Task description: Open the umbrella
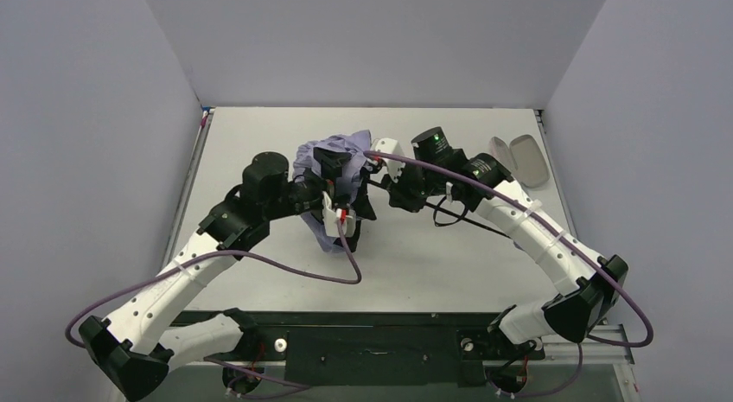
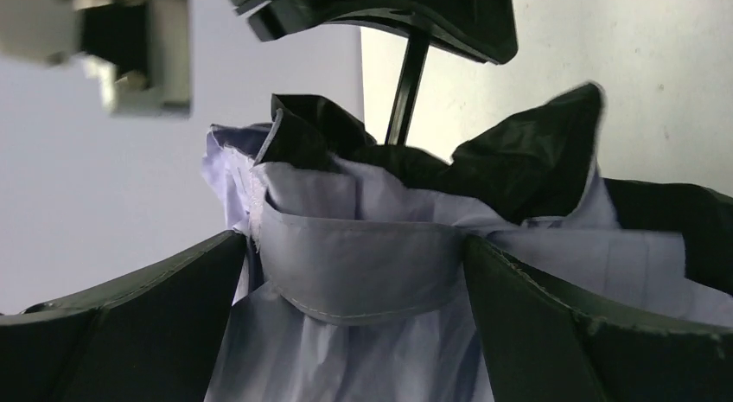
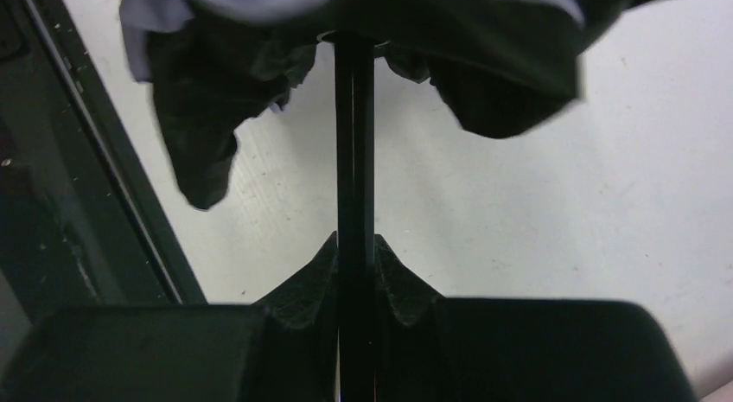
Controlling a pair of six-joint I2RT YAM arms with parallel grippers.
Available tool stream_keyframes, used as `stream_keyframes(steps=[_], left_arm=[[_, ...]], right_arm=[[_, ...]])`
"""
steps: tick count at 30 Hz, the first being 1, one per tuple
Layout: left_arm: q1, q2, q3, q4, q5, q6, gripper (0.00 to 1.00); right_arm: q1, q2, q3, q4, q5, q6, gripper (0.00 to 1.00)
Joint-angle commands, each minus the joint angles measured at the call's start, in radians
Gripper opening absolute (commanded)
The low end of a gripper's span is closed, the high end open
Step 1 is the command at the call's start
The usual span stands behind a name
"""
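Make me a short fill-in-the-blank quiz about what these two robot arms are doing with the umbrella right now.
1. The right gripper is clamped on the umbrella's thin black ____.
2. The left gripper has its fingers spread on either side of the bunched lavender ____.
3. The pale oval case lies on the table beside the ____ arm.

Missing words: shaft; canopy; right

Umbrella (image 2: 363, 272): thin woven cloth, pale lavender outside, faint satin sheen, heavily creased; underside black, slightly glossy like a coated fabric. Strap (image 2: 359, 268) is the same lavender cloth, stitched along its edge. Shaft (image 3: 354, 160): smooth black, semi-gloss, metal or plastic not clear. Left hand (image 2: 346, 333) fingers (image 2: 121, 333): matt black plastic, edges a little rough. Right hand (image 3: 355, 281) pads (image 3: 302, 294): black with a fine grainy texture. Desk (image 3: 562, 203): matt off-white, smooth, lightly speckled and scuffed. Case (image 1: 519, 158): pale, smooth, plastic-looking.
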Motion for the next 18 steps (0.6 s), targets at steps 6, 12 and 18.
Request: stream_keyframes(steps=[6,12,18], left_arm=[[-0.088,0.099,-0.032,0.062,-0.242,0.216,0.88],[-0.098,0.097,-0.093,0.066,-0.287,0.273,0.38],[-0.112,0.082,-0.123,0.064,-0.316,0.244,0.00]], right_arm=[[0.101,-0.004,0.125,-0.057,-0.096,-0.066,0.00],[0.111,0.023,0.179,-0.089,-0.115,-0.069,0.00],[0.119,0.046,0.254,-0.103,-0.111,-0.081,0.05]])
